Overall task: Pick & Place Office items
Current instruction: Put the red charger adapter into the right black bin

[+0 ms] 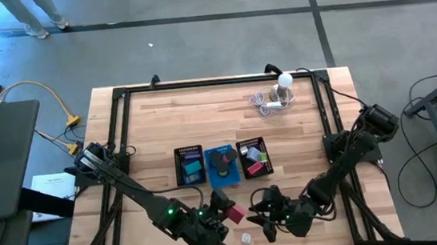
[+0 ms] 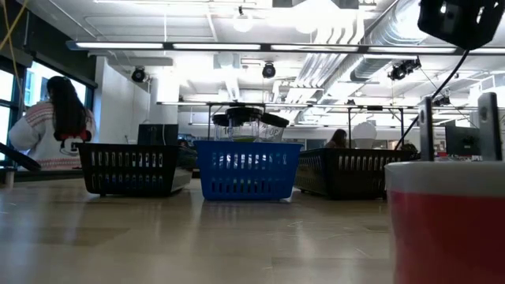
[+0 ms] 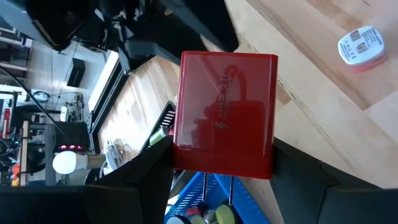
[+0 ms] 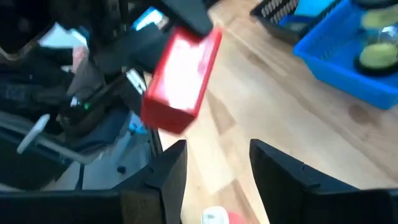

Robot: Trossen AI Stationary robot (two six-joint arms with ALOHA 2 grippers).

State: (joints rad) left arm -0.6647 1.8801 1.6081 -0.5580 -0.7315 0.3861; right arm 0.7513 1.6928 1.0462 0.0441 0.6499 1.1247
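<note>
Right up close in the low view sits a small round red tub with a white lid, filling the near corner. One red box is all I count out of the trays. It is a flat block, longer than it is wide, with faint raised letters on its big face (image 3: 227, 112). The left gripper (image 3: 224, 165) pinches one short end of it between its two dark fingers, partly closed around it, so the box's long side sticks straight out from the fingers. It is at the front of the wooden table (image 1: 163, 128), just in front of the trays (image 1: 232, 214).

Two dark arms reach in. The right gripper (image 4: 214, 165) is just beside the box, fingers apart with nothing between them.

Three small trays stand in a row in the middle: a black mesh tray (image 1: 190, 166), a blue plastic tray (image 1: 222, 164) and another black mesh tray (image 1: 254, 158), each with small things inside. The same small round tub lies near the front edge. One white round bulb with a coiled cable (image 1: 282, 84) sits at the back.
</note>
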